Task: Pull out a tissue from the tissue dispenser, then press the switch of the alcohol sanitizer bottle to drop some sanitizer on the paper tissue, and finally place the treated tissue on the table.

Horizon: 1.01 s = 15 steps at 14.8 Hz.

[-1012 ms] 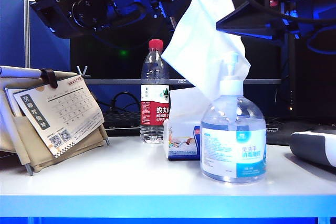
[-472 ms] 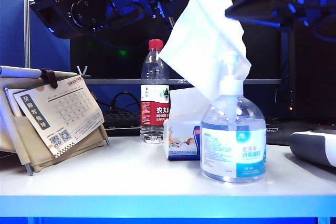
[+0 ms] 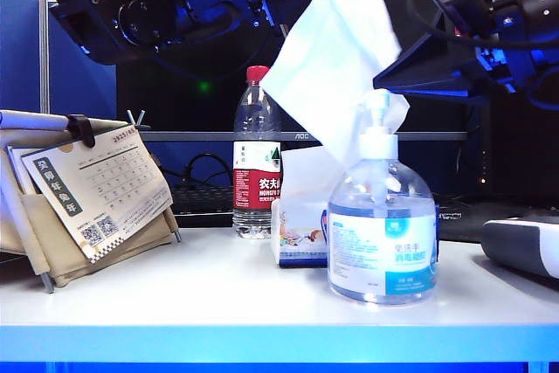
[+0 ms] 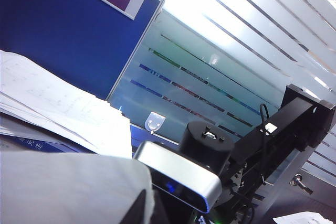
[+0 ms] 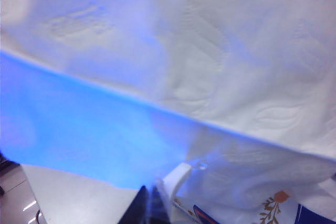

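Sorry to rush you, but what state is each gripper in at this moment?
Left gripper: shut, out of frame above the tissue it seems to hold up.
Right gripper: shut, in view, apparently empty, above the switch.

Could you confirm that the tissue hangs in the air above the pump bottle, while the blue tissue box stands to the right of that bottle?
Not quite: in the exterior view the tissue dispenser stands to the left of the alcohol sanitizer bottle, partly behind it. The tissue does hang above the bottle.

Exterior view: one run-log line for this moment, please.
tissue hanging above switch | left gripper: shut, unseen | right gripper: shut, in view | sanitizer: not dispensed
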Tool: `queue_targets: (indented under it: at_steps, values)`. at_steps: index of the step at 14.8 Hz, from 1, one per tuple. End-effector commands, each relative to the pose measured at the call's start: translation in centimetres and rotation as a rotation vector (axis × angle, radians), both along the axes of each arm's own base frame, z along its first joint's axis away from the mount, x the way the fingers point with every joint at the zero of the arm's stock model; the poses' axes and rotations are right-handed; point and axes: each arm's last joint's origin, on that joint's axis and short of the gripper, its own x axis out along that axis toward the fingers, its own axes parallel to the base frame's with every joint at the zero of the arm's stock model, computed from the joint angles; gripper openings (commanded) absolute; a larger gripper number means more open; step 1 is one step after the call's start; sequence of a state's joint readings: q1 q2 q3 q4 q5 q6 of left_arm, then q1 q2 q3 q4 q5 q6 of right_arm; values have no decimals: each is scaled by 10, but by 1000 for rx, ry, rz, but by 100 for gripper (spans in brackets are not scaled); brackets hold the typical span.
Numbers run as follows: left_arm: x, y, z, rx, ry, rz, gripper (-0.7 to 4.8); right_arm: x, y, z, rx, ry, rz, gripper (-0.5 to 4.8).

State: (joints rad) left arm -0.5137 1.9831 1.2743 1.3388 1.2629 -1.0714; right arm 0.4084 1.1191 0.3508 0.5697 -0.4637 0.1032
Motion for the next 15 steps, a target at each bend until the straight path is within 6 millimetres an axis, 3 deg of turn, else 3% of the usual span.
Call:
queue_targets:
  at_steps: [1, 4, 5, 8, 13, 15]
  values:
    - [-1, 1, 4, -10, -3, 2, -6, -5, -2, 1, 6, 2, 10, -6]
    - [-1, 1, 5, -9, 2, -2, -6, -24, -13, 48, 85, -265, -89, -6]
    - [-1, 1, 5, -13, 2, -3, -6, -25, -14, 53, 57, -258, -103, -6]
    - [-2, 2, 6, -19, -5, -6, -6, -22, -12, 44, -2, -185, -83, -6]
    - [-2, 2, 7, -22, -4, -6, -6, -3, 0, -9, -87, 123, 38, -6]
    - [-3, 2, 7, -22, -1, -6, -6, -2, 1, -4, -45, 90, 41, -6]
